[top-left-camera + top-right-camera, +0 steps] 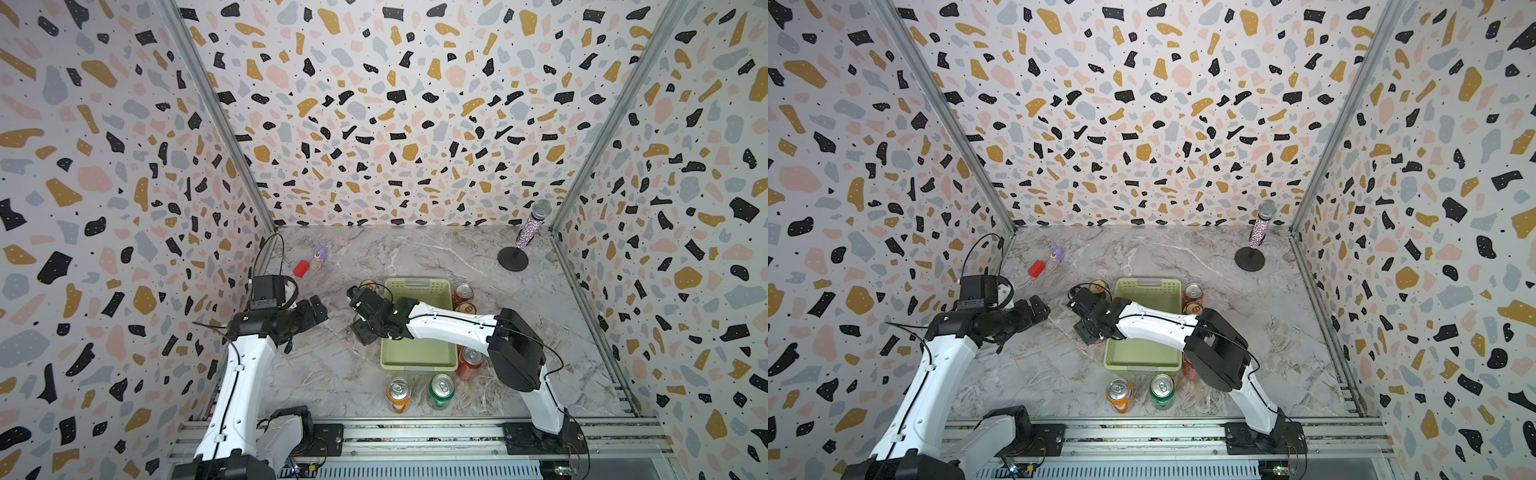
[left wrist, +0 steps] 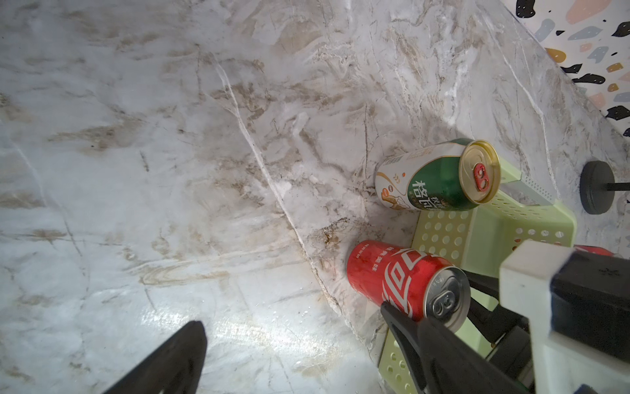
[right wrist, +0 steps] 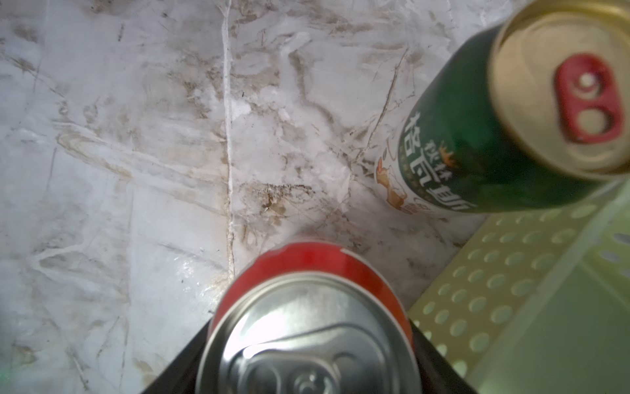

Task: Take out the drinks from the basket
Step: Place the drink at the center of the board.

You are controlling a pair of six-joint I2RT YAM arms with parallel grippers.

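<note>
The right arm (image 1: 440, 319) reaches across the pale green basket (image 1: 417, 366), and its jaws pinch a red cola can (image 2: 392, 279) near its top rim. The can is outside the basket, just beside the long wall that faces the table's left edge. I cannot tell if its base is on the table (image 1: 332, 374) or just above it. The basket stands near the middle of the table, closer to the front edge. The part of its floor not hidden by the arm looks empty.

If the jaws open while the base is not flat on the table, the can may drop, tip and roll. A dark green can (image 2: 436, 180) stands upright near it, at the basket's far left corner, and a falling red can could hit it.

The jaws of the left arm (image 1: 249, 357) are spread and hang close to the red cola can, so the two arms could touch when the right one lifts away.

The right arm also lies low over the basket. On drawing back it may catch a wall and push the basket against the cans (image 1: 462, 293) just beside its right wall.
</note>
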